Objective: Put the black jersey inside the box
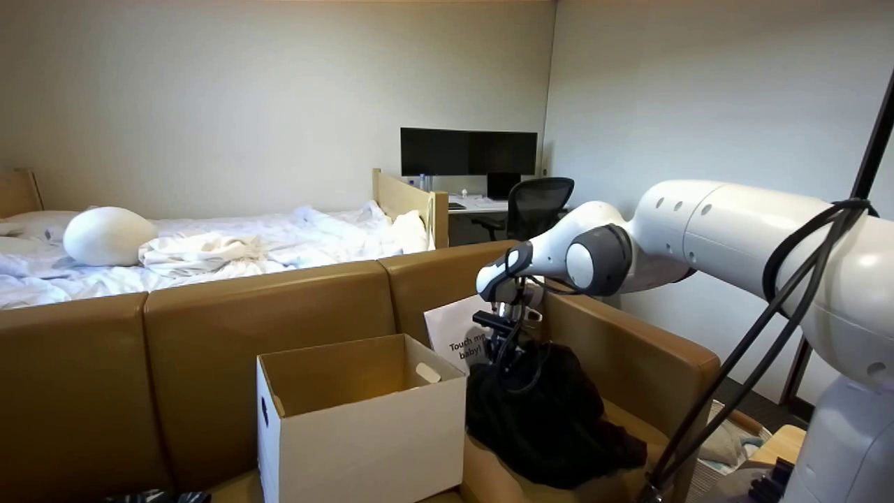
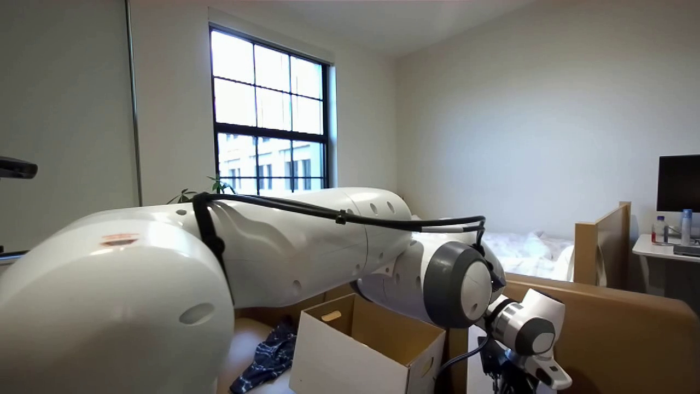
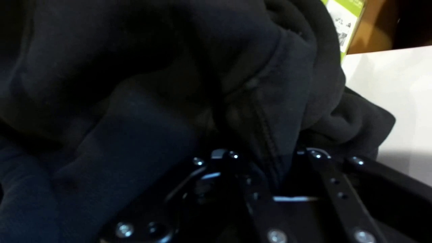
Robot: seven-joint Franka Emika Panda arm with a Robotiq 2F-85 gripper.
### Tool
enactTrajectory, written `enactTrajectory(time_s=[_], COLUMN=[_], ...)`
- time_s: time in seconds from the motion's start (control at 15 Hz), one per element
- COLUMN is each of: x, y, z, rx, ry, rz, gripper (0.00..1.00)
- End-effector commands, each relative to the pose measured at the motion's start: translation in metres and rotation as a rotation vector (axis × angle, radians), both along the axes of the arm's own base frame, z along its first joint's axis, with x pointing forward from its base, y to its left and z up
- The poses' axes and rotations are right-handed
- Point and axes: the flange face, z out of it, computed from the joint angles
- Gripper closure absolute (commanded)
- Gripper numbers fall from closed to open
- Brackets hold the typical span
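You seem mid-grasp, the hand (image 3: pixel 270 158), its closure unclear, sunk in the black jersey (image 1: pixel 548 426) at three o'clock of the cardboard box (image 1: pixel 374 447) in an exterior view; secure the grip, then lift toward nine.

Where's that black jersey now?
In an exterior view, the black jersey lies on the brown sofa, right of the white box, with the gripper at its top.

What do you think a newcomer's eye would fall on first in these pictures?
Probably the big white robot arm, extending from the right edge in an exterior view. Its fingers meet the bunched black jersey on the brown sofa. Next would come the open white box, standing beside the jersey.
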Motion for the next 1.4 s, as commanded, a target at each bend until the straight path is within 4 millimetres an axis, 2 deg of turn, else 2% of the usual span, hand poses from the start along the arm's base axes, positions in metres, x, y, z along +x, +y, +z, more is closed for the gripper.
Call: enactTrajectory(time_s=[0.0, 0.07, 0.13, 0.53, 0.73, 1.07, 1.2, 1.33], x=[-0.002, -0.002, -0.002, 0.003, 0.005, 0.015, 0.019, 0.017], y=[-0.007, -0.009, -0.010, -0.011, -0.013, -0.018, -0.013, -0.001], z=[0.006, 0.008, 0.009, 0.024, 0.058, 0.129, 0.156, 0.181], rx=[0.053, 0.068, 0.079, 0.185, 0.157, -0.008, -0.080, -0.112], ry=[0.019, 0.020, 0.023, -0.004, -0.005, -0.020, -0.053, -0.034], rz=[-0.037, -0.040, -0.044, -0.021, 0.078, 0.171, 0.191, 0.237], gripper=[0.92, 0.95, 0.91, 0.91, 0.91, 0.91, 0.91, 0.91])
